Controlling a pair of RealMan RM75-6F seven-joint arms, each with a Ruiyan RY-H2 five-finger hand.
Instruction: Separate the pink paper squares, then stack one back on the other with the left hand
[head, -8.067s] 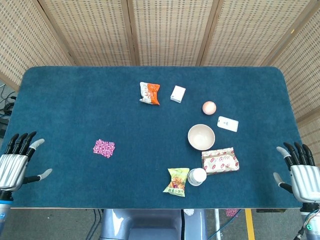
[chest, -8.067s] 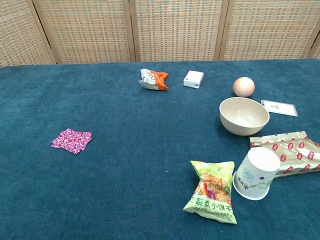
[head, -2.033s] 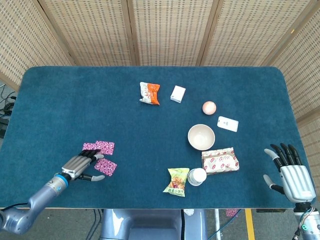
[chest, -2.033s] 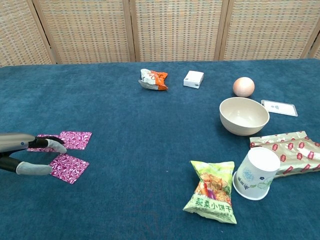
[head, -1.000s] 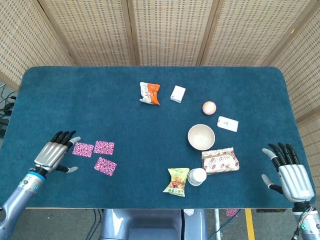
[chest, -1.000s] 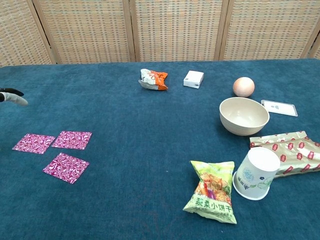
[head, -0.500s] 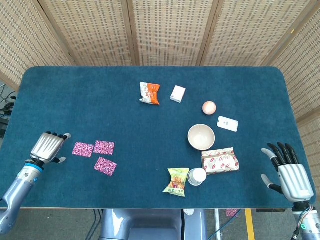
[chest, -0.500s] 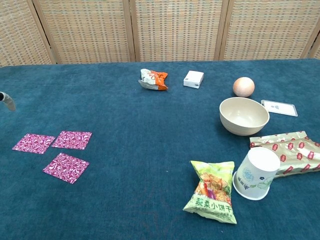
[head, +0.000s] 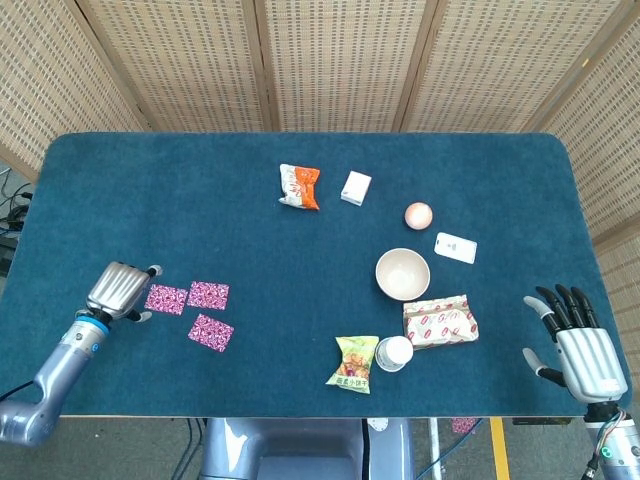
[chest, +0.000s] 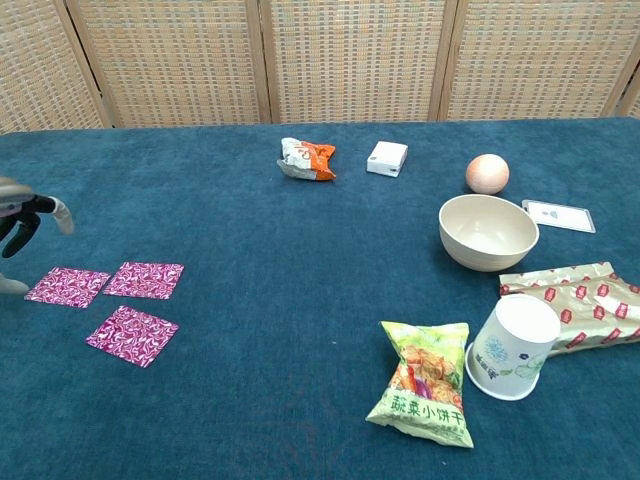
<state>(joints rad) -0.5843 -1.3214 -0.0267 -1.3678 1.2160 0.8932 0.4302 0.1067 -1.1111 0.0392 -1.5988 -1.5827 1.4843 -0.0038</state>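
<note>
Left hand (head: 121, 289): at the table's left edge, just left of the pink squares, holding nothing; in the chest view its fingers (chest: 22, 232) hang down and apart above the cloth, clear of the paper
Right hand (head: 582, 346): at the near right corner of the table, fingers spread wide, holding nothing; only the head view shows it
Leftmost pink square (head: 166, 299): flat on the cloth, just beside the left hand; whether a fingertip touches it cannot be told
Middle pink square (head: 208, 295): flat, just right of the leftmost one, their edges nearly meeting
Near pink square (head: 211, 333): flat, lying apart from the other two, closer to the table's front edge and turned at an angle
Table (head: 200, 200): covered in dark blue cloth
Orange snack bag (head: 299, 186): far side of the table, near the middle
White box (head: 355, 188): just right of the orange bag
Egg-like ball (head: 418, 214): beyond the bowl
Bowl (head: 402, 274): upright, right of centre
White card (head: 455, 247): right of the bowl
Red packet (head: 440, 321): lying flat in front of the bowl
Paper cup (chest: 511, 348): standing on its end, touching the red packet
Green snack bag (head: 355, 363): just left of the cup
</note>
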